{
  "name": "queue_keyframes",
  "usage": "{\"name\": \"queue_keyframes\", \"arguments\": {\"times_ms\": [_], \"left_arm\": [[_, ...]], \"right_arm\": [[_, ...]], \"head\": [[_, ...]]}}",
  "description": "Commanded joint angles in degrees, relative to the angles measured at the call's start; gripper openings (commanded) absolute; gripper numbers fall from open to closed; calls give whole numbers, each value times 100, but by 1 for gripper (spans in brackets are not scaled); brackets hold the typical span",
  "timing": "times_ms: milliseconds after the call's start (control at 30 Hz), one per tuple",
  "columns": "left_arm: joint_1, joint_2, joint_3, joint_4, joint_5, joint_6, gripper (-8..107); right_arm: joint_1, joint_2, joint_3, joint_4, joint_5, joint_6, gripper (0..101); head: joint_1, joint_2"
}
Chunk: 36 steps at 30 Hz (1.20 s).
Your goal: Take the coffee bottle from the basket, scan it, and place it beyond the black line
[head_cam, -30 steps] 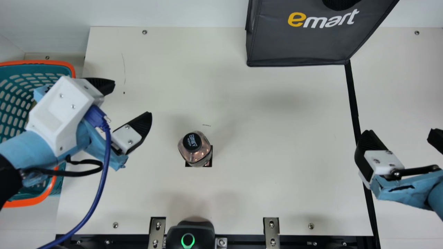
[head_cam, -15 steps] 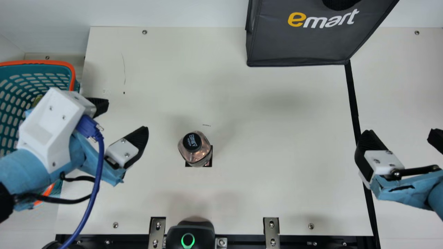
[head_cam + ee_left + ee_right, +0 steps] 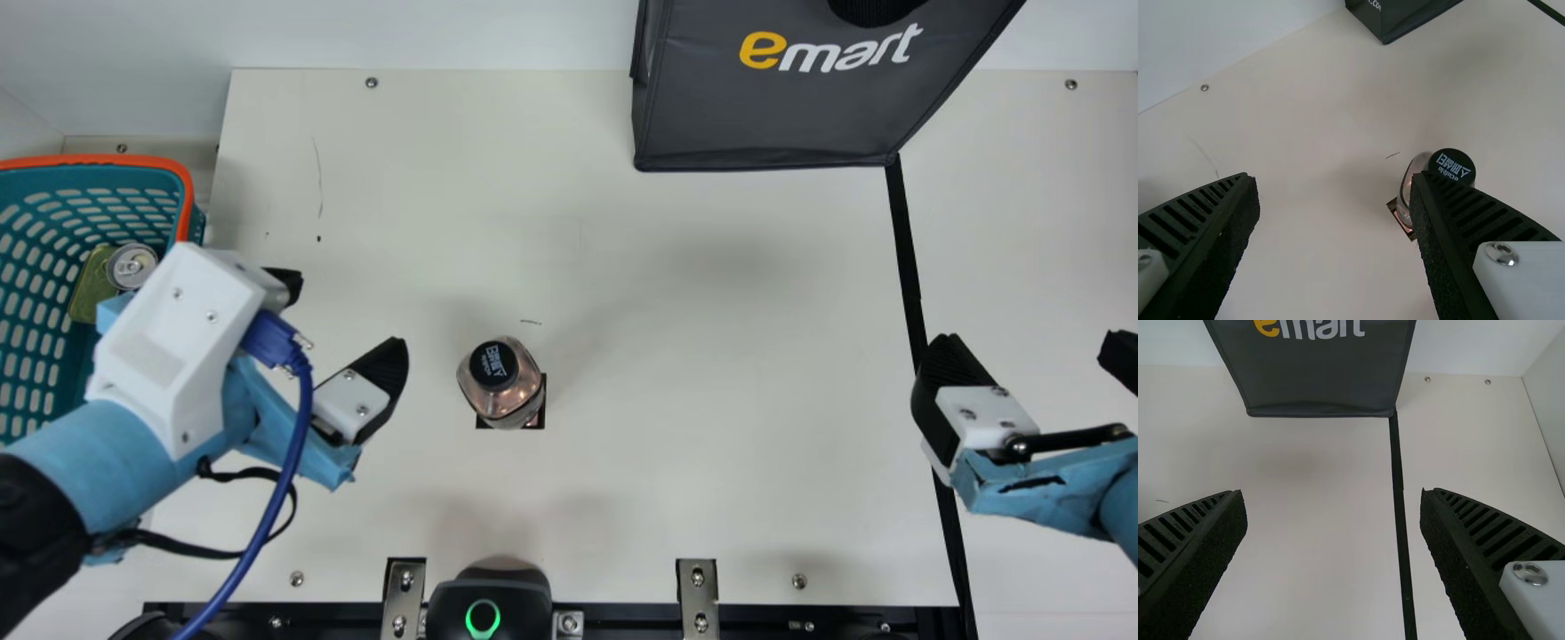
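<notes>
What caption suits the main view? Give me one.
Bottle upright on the table, between open left gripper and open right gripper.

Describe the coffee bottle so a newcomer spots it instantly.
On the cream table, between the orange-rimmed basket and the black line, find a small black patch. The coffee bottle stands over it, brownish. Its round black cap with white lettering sets it apart from the basket's silver-topped can.
</notes>
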Motion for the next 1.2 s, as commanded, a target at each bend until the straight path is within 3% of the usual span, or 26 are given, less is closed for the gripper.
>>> {"name": "queue_keyframes", "arguments": {"times_ms": [0, 600, 1167], "left_arm": [[-279, 46, -28, 284, 23, -414, 90], [-1812, 674, -426, 1732, 670, -2637, 90], [-2382, 1159, -630, 1947, 1194, -3961, 90]], "right_arm": [[0, 0, 0, 0, 0, 0, 91], [0, 0, 0, 0, 0, 0, 91], [0, 0, 0, 6, 5, 0, 91]], "head": [[-96, 18], [-96, 18], [-96, 18]]}}
